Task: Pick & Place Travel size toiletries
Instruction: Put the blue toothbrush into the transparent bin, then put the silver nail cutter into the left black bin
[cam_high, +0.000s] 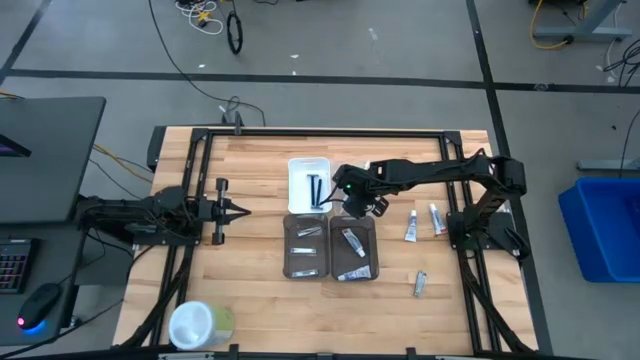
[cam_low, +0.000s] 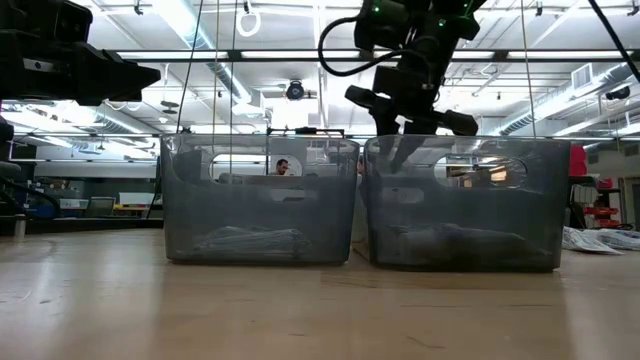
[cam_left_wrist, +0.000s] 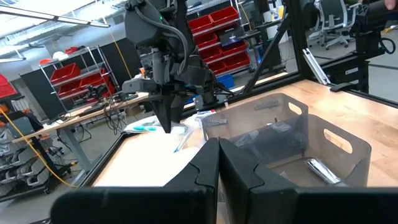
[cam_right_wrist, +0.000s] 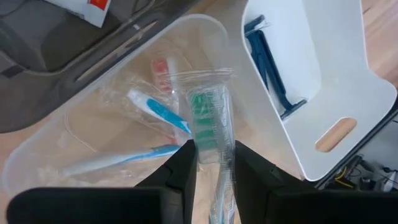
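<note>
My right gripper (cam_right_wrist: 212, 154) is shut on a toothbrush with green bristles (cam_right_wrist: 204, 112), sealed in a clear wrapper. It hangs over a clear tray (cam_right_wrist: 74, 134) that holds several blue toothbrushes (cam_right_wrist: 158, 112) and one with a red head. In the high view this gripper (cam_high: 347, 197) is at the table's middle, beside the white tray (cam_high: 300, 170). White tubes (cam_high: 411, 228) lie flat on the wood to its right. My left gripper (cam_left_wrist: 217, 155) is shut on nothing and waits level at the table's left (cam_high: 228, 209). My right gripper pinches the wrapped toothbrush between its two fingers, on the stretch just behind the bristled head (cam_right_wrist: 211, 148). The fingers slant steeply down from the table's right side and lie along the brush. The head sticks out past the fingertips, clear of the clear tray below.
The white tray holds dark blue razors (cam_right_wrist: 267, 56). Two grey trays (cam_high: 306, 247) (cam_high: 353, 247) with small wrapped items stand nearer the front edge. A small item (cam_high: 421, 283) lies at the front right. A round white-and-green container (cam_high: 198, 325) sits at the front left corner.
</note>
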